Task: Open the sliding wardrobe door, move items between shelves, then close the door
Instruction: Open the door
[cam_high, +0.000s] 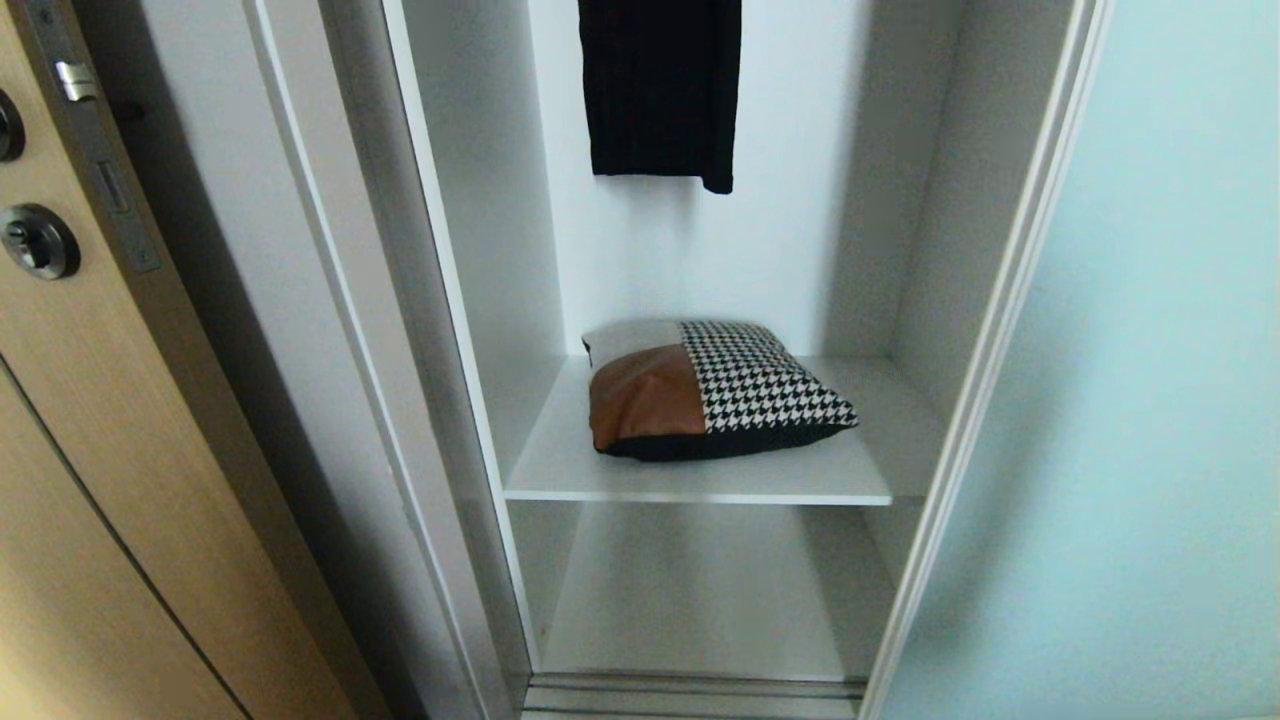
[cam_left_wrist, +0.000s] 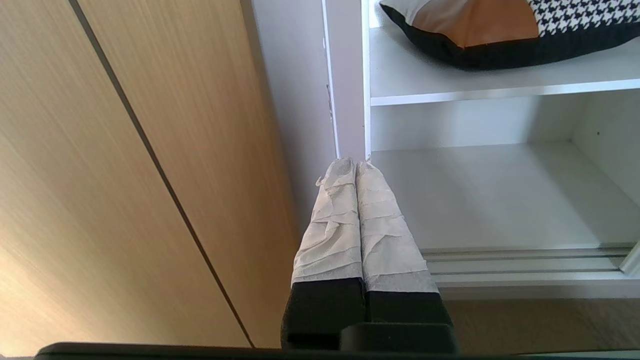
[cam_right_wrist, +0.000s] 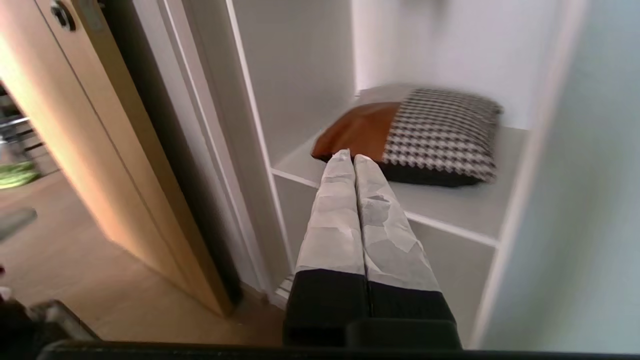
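In front of the cushion (cam_right_wrist: 400, 135), the right gripper (cam_right_wrist: 354, 159) pointed toward its brown leather corner with both fingers pressed together and nothing between them; whether the tips touched the cushion could not be told. The left gripper (cam_left_wrist: 355, 162) hung low beside the wardrobe's left wall, below the cushion, likewise closed and empty, and looked parked.

The cushion lay flat on the upper shelf (cam_high: 700, 480), its houndstooth half toward the sliding door (cam_high: 1150, 400). That pale frosted door stood to the right of the cushion, leaving the compartment open. Under the cushion's shelf the lower shelf (cam_high: 690, 610) was bare. A black garment (cam_high: 660, 90) hung above the cushion, and a wooden door (cam_high: 90, 450) stood well to its left.

The opening step appeared done, and closing the sliding door looked to be the step in hand. The next move would call for the right fingers to move away from the cushion to the sliding door's edge.
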